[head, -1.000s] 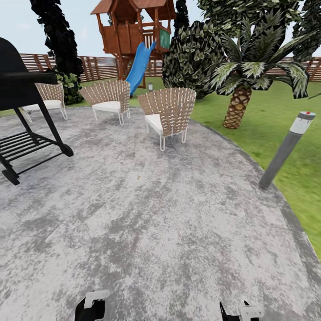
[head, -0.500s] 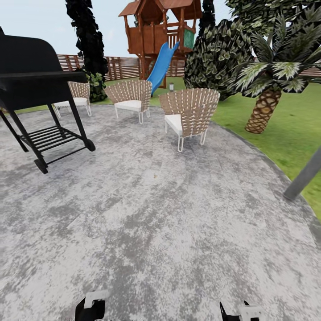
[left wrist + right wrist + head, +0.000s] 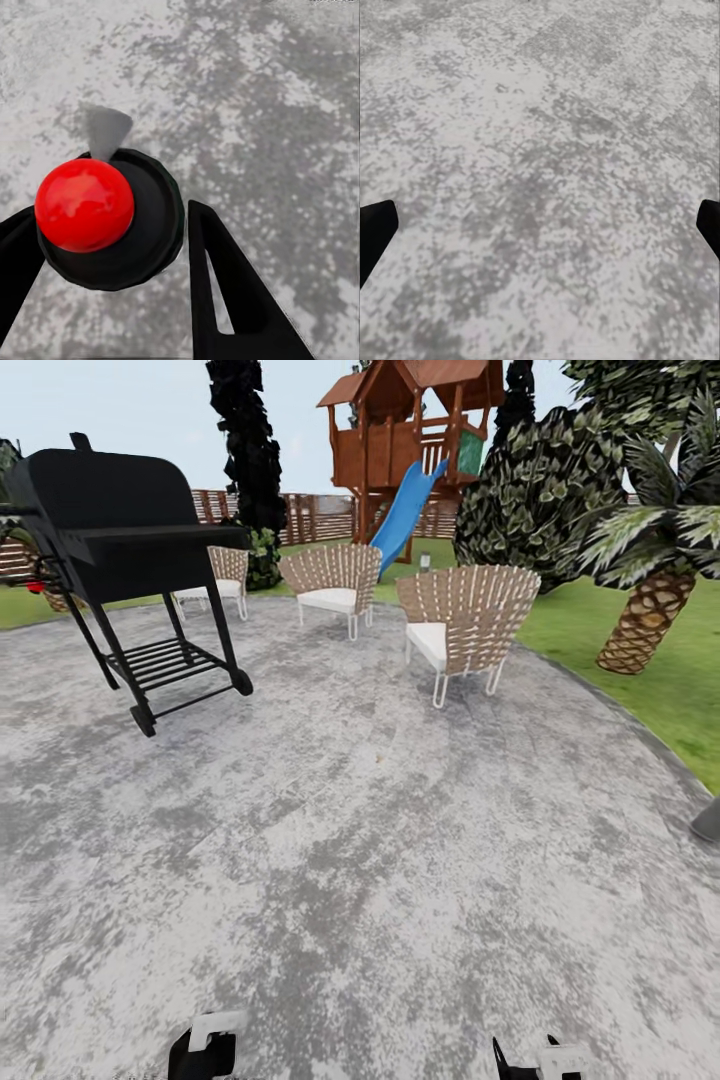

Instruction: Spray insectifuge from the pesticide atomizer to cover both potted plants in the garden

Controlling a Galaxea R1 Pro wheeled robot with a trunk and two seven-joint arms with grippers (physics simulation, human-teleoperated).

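Paved circle crossed, atomizer in hand.
The left gripper (image 3: 112, 292) holds the atomizer, the right gripper (image 3: 540, 225) is open, empty; the barbecue grill (image 3: 130, 550) ahead-left could perhaps be clipped.

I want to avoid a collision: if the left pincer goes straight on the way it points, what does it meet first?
Probably the grey paving. Its depth is unclear.
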